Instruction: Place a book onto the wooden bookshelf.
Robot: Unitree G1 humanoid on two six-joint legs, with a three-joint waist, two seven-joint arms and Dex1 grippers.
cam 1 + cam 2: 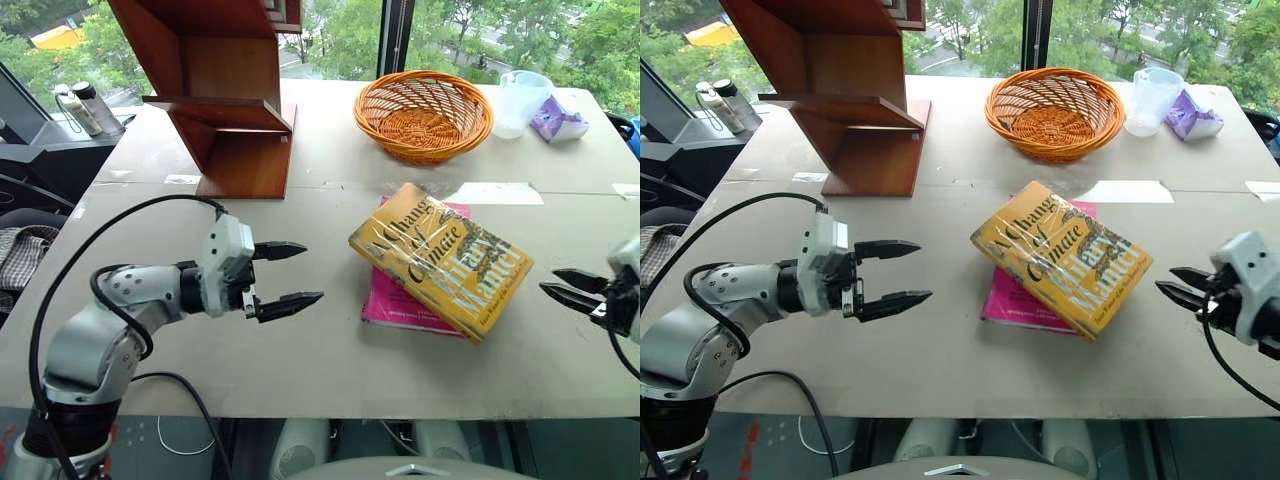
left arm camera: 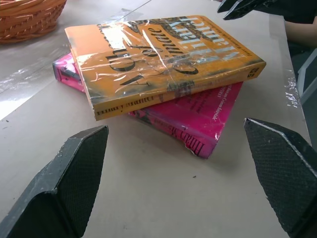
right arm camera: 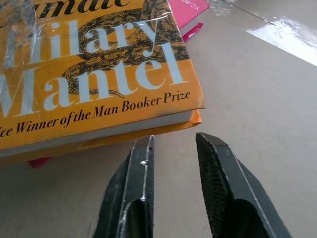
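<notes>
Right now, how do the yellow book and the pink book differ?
The yellow book is thick and lies on top, skewed; the pink book is thinner and lies underneath it on the table, mostly covered. The yellow book wears a glossy clear wrap with large white lettering; the pink book shows a worn, curled corner. Both lie flat, between the open left gripper and the nearly shut right gripper, touched by neither.

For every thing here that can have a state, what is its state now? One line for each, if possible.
Yellow book: closed, lying flat on the pink paperback, not held.
Pink paperback: closed, flat on the table under the yellow book.
Wooden bookshelf: upright, ledge bare.
Orange woven basket: upright, empty.
Plastic cup: upright.
Left pincer: open, holding nothing.
Right pincer: nearly shut, holding nothing.
</notes>
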